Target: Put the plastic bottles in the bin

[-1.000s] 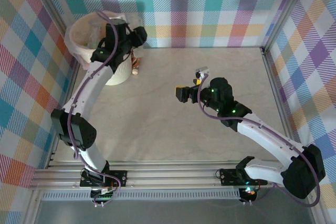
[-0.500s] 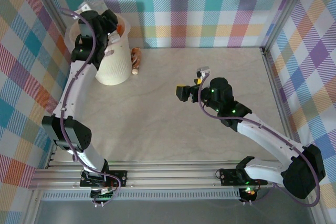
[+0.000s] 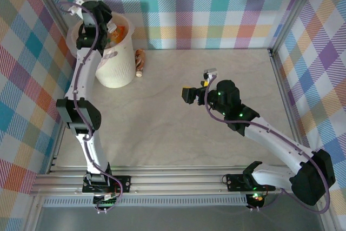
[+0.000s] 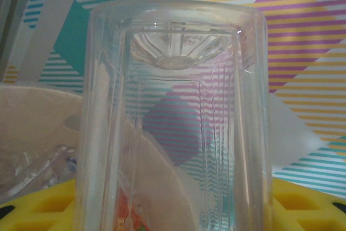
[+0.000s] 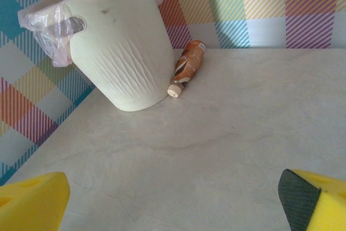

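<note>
Top external: left gripper (image 3: 102,17) hangs over the bin (image 3: 116,70) at far left, orange-labelled bottles (image 3: 118,32) already inside; right gripper (image 3: 197,85) sits mid-table, fingers apart and empty. Left wrist: yellow fingers (image 4: 308,204) are clamped on a clear bottle (image 4: 173,123), base up, not yet dropped. Right wrist: a brown bottle (image 5: 186,68) lies on the table (image 5: 227,150) just right of the bin's base, touching or not I can't tell, so I judge two bottles remain.

A cream, bag-lined bin (image 3: 116,66) stands upright at the counter's (image 3: 178,133) far left corner, with something orange showing inside. A brown bottle (image 5: 187,67) lies just beside it, its cream cap pointing toward the near edge. A clear bottle (image 4: 173,133) is above the bin's rim.
</note>
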Motion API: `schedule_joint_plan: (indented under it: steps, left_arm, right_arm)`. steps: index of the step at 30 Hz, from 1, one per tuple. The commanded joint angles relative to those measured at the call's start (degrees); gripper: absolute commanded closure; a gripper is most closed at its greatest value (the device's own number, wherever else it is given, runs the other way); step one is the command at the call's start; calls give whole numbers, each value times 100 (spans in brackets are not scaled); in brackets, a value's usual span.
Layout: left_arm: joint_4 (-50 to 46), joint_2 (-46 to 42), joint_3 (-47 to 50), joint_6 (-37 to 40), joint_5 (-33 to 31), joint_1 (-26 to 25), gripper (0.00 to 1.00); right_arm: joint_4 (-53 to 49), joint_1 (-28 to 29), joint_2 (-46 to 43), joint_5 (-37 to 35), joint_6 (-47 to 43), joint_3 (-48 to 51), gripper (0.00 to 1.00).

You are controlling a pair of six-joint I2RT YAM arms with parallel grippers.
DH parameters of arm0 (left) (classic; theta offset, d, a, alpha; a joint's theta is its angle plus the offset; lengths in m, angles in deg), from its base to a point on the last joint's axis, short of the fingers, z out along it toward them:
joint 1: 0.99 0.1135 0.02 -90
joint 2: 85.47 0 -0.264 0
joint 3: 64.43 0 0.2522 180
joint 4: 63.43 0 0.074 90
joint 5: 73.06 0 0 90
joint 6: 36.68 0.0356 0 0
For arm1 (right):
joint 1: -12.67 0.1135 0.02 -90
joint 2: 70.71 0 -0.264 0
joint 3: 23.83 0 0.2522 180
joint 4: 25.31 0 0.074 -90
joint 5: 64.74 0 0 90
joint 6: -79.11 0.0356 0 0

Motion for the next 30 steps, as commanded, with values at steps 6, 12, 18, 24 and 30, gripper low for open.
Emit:
schedule_joint_plan:
  steps: [6,12,18,24,30]
  left_arm:
    - [-1447,591,-1492,117,-175,85,14]
    - [-1614,376,-1492,250,113,76,0]
    - [-1761,83,-1419,853,283,-263,0]
    - [-1453,-353,-817,1402,412,-807,0]
    - [-701,-730,337,1938,192,-1708,0]
  right_arm:
    - [-1,9,-173,-148,62,88,0]
    - [8,8,-156,-166,74,85,0]
    - [51,7,-104,-168,158,72,0]
    - [20,12,-7,-127,203,-13,0]
    - [7,8,11,-105,285,-60,0]
